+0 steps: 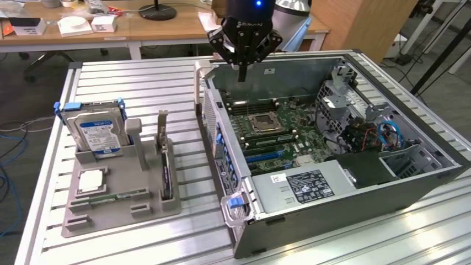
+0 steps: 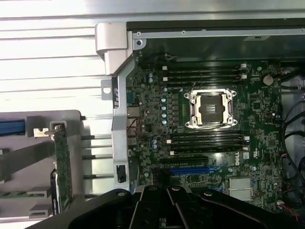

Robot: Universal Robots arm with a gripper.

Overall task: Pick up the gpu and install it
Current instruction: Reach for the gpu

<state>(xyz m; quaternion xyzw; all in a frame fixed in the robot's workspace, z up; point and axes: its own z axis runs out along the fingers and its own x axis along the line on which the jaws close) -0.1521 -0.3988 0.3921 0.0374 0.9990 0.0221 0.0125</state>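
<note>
The gripper (image 1: 243, 72), fingers pressed together and empty, hangs over the case's (image 1: 220, 138) far corner. The gpu (image 1: 165, 175) stands on edge in the holder (image 1: 103, 218), well apart toward the exterior view's left, its long axis parallel to the case wall

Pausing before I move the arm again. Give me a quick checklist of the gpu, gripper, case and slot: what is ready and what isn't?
1. gpu seated on edge in the grey holder: ok.
2. gripper carrying nothing: ok.
3. Gripper near the gpu: not ok; it hangs over the far end of the computer case.
4. Jaws open to take a card: not ok, shut.
5. Case side off, motherboard exposed: ok.
6. Blue expansion slot free of any card: ok.
</note>
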